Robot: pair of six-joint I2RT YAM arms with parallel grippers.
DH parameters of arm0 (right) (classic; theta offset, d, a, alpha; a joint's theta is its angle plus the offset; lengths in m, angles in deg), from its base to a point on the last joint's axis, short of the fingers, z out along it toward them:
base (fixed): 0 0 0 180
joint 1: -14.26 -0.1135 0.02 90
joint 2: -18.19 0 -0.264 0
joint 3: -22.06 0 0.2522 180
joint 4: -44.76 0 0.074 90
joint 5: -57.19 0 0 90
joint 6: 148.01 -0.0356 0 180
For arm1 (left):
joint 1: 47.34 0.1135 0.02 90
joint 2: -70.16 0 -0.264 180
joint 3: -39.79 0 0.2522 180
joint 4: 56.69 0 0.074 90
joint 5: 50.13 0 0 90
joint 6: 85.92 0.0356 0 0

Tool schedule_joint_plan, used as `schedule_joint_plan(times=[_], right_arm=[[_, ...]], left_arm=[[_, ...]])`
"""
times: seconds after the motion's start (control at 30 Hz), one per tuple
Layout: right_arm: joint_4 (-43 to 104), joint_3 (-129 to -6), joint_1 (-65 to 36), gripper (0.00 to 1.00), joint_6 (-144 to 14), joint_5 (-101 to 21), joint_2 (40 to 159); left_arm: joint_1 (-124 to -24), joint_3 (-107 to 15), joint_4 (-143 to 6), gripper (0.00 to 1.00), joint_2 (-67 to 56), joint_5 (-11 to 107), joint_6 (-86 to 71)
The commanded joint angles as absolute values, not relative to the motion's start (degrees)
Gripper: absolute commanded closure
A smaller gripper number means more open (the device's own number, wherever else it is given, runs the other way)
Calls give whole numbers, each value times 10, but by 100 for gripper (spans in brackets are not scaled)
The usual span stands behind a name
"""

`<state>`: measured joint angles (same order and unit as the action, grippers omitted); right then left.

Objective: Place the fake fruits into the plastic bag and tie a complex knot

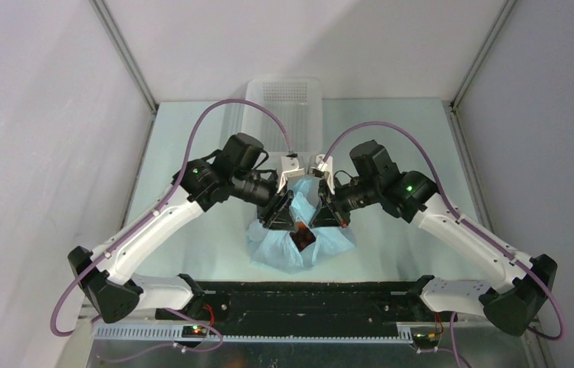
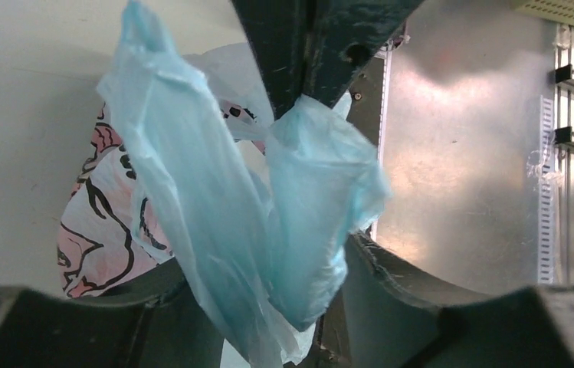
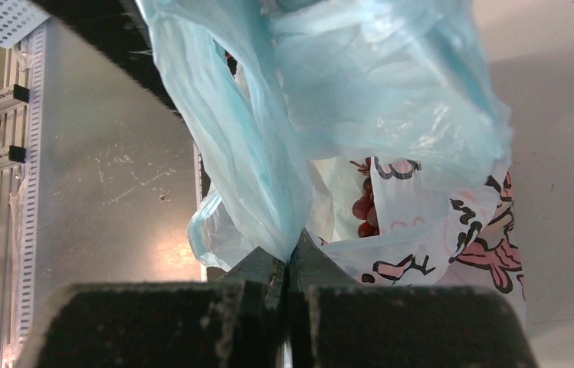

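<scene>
**Top view.** The bag (image 1: pixel 299 247) sits crumpled on the tabletop (image 1: pixel 421 130), at 6 o'clock from the basket (image 1: pixel 283 103). Dark-red fruits (image 1: pixel 304 234) show through its open mouth. The left gripper (image 1: pixel 278 217) hangs at the bag's 11 o'clock and the right gripper (image 1: pixel 331 216) at its 1 o'clock, very near each other. With so little room, a crossing move for the knot could knock the wrists together. Each arm reaches forward with its elbow out, the forearm swung inward and the wrist pitched down over the bag.

**Left wrist.** The left gripper (image 2: pixel 268 257) has its fingers wide apart, and a blue strand of the bag (image 2: pixel 214 199) hangs between them. The film hides the pads, so I cannot tell whether it touches either one. At 12 o'clock the right gripper (image 2: pixel 304 92) pinches another fold. Because the strand is loose, it could slide out before the left fingers close on it, and the loop would be lost.

**Right wrist.** At 6 o'clock the right gripper (image 3: pixel 287 259) has its fingers pressed together on a blue strand of the bag (image 3: pixel 391 100). The grapes (image 3: pixel 364 208) lie inside the printed body, at 2 o'clock from the pinch. No finished knot shows. The film is thin, so a hard upward pull could tear it. The same pull could tip the bag and roll the fruits out through the open mouth.
</scene>
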<state>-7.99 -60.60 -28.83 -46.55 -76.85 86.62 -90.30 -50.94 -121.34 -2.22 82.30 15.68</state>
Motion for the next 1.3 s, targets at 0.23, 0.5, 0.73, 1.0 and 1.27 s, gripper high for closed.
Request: schedule_joint_plan(times=[0.23,0.5,0.73,1.0,1.27], right_arm=[[-74,-629,-295,100,-458,-777,871],[-74,-629,-295,100,-461,-764,868],[-66,-622,-285,71,-471,-751,834],[40,-581,-239,29,-566,-750,751],[183,-555,-234,29,-692,-695,734]], left_arm=[[-922,-562,-1194,36,-39,849,150],[-926,-558,-1143,47,-41,850,120],[-926,-502,-1067,87,-8,833,98],[-926,-489,-1070,91,-7,843,103],[-925,-484,-1072,91,-1,857,110]])
